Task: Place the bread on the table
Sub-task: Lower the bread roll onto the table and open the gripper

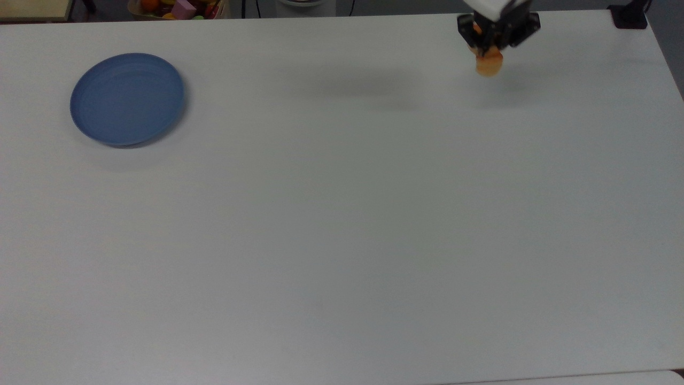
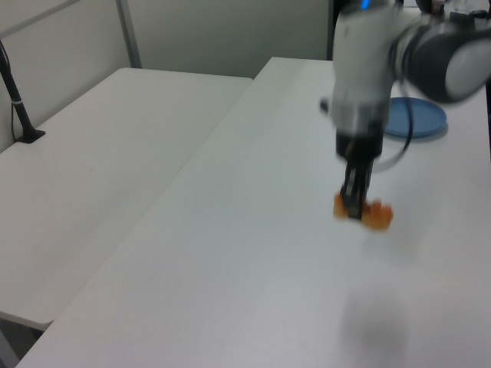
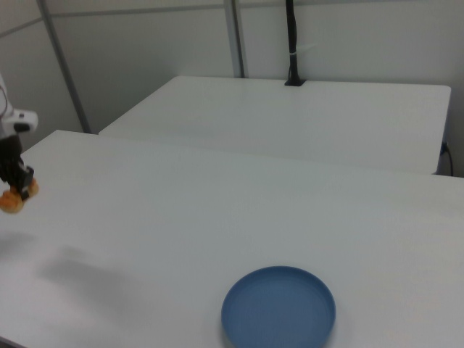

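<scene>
White table (image 1: 342, 224) spreads wide and bare, and up by its far edge on the top view's right the claw (image 1: 489, 51) grips the bread (image 1: 488, 65) above it, far from the blue plate (image 1: 127, 99), likely to set it down

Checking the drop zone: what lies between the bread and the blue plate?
Only bare table lies between the bread and the blue plate, in the top view.

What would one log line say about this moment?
tool: shut on bread | bread: above table, not set down | plate: bare, far off
</scene>
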